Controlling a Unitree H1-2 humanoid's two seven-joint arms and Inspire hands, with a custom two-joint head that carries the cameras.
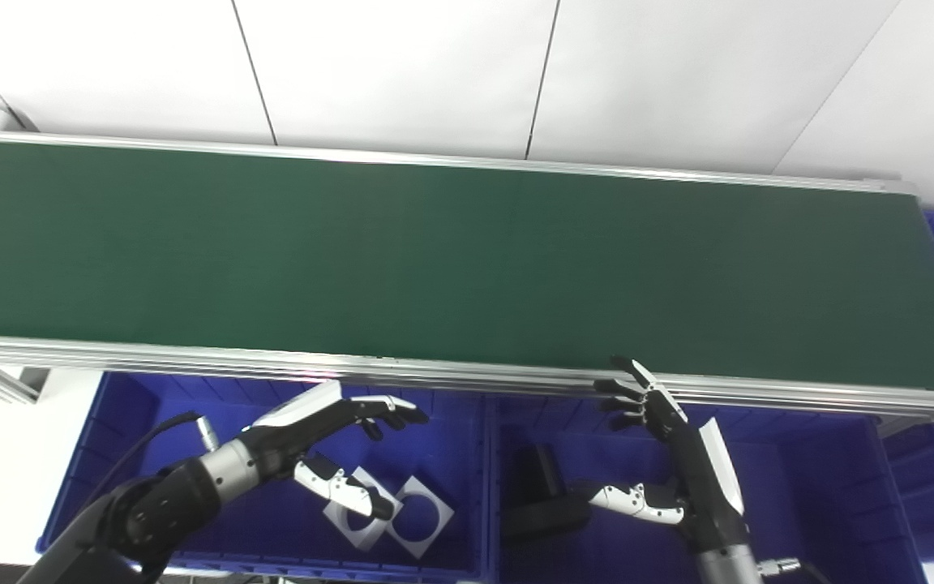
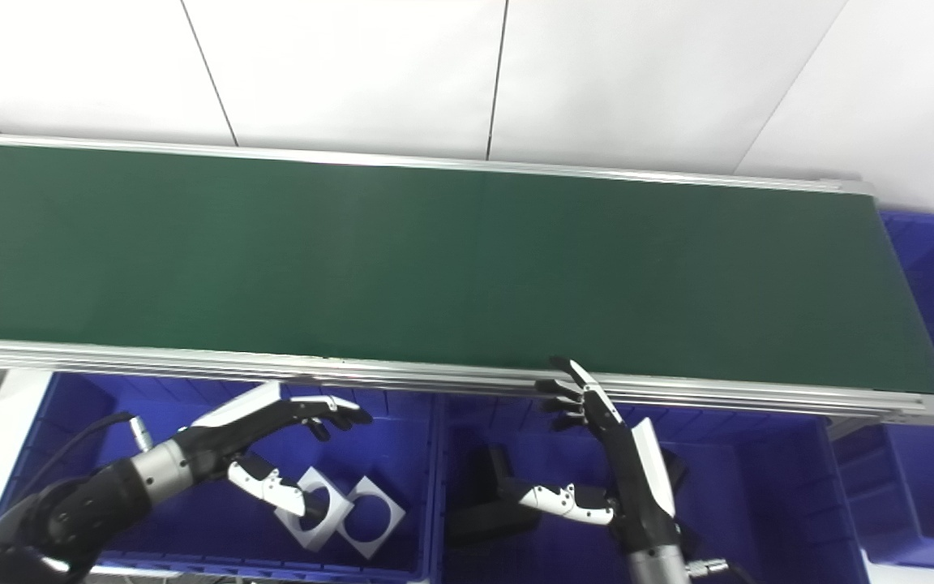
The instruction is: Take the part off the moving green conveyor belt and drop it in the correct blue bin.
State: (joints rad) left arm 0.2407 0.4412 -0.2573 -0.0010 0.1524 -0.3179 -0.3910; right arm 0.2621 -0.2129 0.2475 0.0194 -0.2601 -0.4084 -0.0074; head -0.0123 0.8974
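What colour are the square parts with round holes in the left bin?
The square parts are white or light grey, clearest in the left eye view against the blue left bin.

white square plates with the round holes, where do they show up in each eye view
Left eye view: the two white square plates with round holes lie low, left of centre, in the left blue bin, partly behind the left hand.
Right eye view: the same plates sit further left in the picture.
Shared landmark: the wall between the two blue bins, just right of the plates.
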